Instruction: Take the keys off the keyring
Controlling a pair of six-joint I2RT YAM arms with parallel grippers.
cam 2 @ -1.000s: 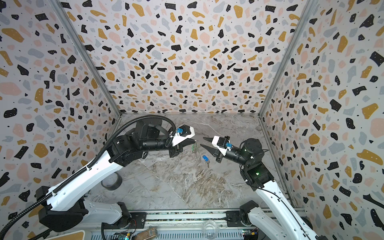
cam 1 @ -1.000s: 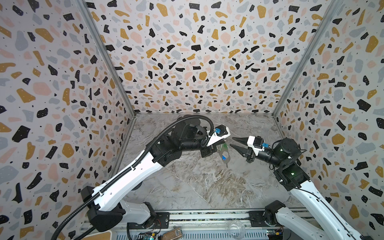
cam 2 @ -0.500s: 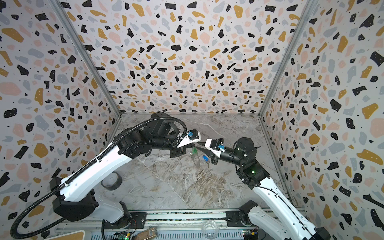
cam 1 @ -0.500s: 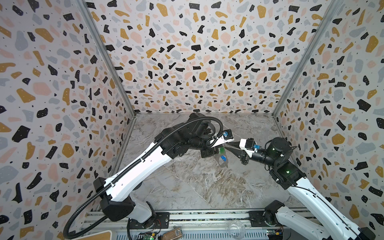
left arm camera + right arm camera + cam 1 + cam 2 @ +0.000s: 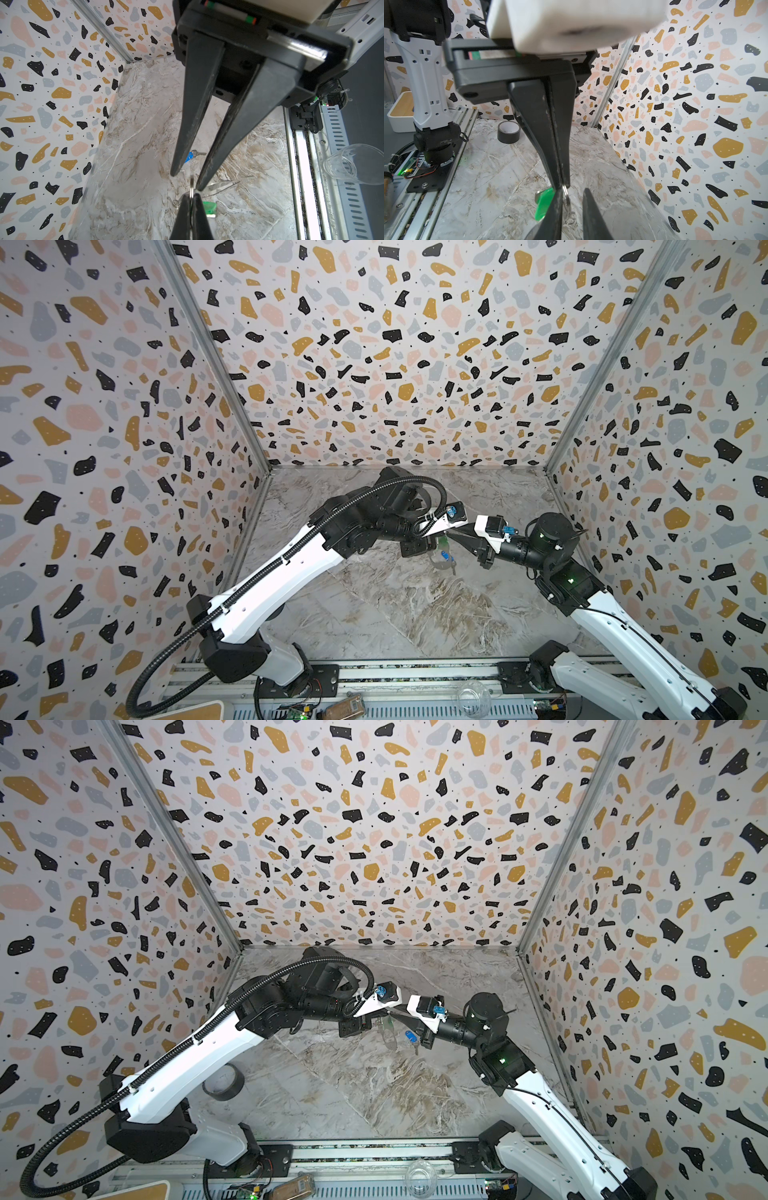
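Right gripper (image 5: 187,181) has moved in, fingers narrowly apart astride the keyring's small silver metal ring (image 5: 566,197). Left gripper (image 5: 560,185) fingers are clamped on it. Green-plastic-tagged key (image 5: 543,204) is probably next; blue-plastic-tagged key (image 5: 192,154) lies free on the marbled table (image 5: 135,166).

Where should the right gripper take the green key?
Probably by the green tag, pads on its flat faces, coming from below the ring. The left gripper pinches the ring, so the tag dangles free beside its tips; it is the broadest part showing.
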